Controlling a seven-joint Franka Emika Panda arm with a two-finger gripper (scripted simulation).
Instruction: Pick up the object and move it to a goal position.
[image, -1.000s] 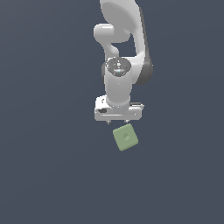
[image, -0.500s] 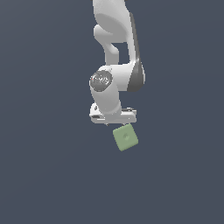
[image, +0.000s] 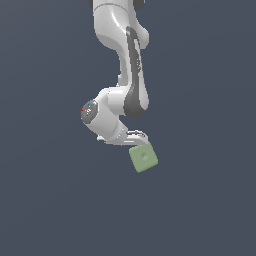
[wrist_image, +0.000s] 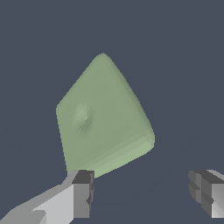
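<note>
A plain dark slate-blue ground fills both views. The tool (wrist_image: 142, 192) hangs with fingers (wrist_image: 82, 192) spread apart, gripping nothing. The cube (image: 143, 158) sits just beyond the fingertips, not yet grasped, so pickup and carry remain. It is pale sage green, round-edged, dimpled.

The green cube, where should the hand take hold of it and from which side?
Grip the green cube across two opposite flat side faces, coming down from above. It lies turned diagonally to the open hand, so the wrist probably needs rotating until the fingers meet faces, not rounded corners.
</note>
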